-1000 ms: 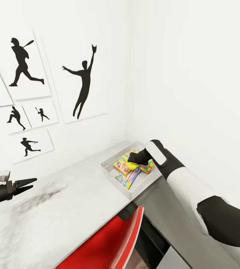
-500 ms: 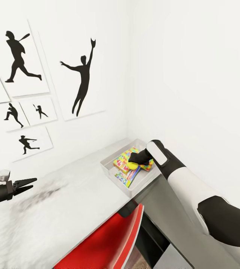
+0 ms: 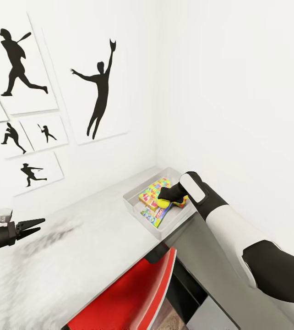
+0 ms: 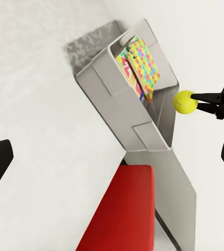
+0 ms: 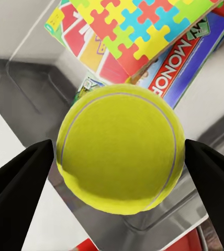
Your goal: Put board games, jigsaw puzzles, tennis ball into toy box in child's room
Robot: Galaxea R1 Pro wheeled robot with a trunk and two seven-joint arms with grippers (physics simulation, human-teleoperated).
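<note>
Right wrist view is showing the right gripper (image 5: 117, 172) pinching the tennis ball (image 5: 120, 148) between its jaws, hanging it over the toy box (image 5: 23, 63) so a release should drop it onto the jigsaw puzzle (image 5: 143, 29) and board games (image 5: 188, 60) already lying inside. The box is sitting at the worktop's (image 3: 73, 256) far right corner. The left gripper (image 3: 28, 227) is idling over the near left, jaws spread and empty. A red panel (image 3: 128, 298) below is being cut off, its identity unclear.
</note>
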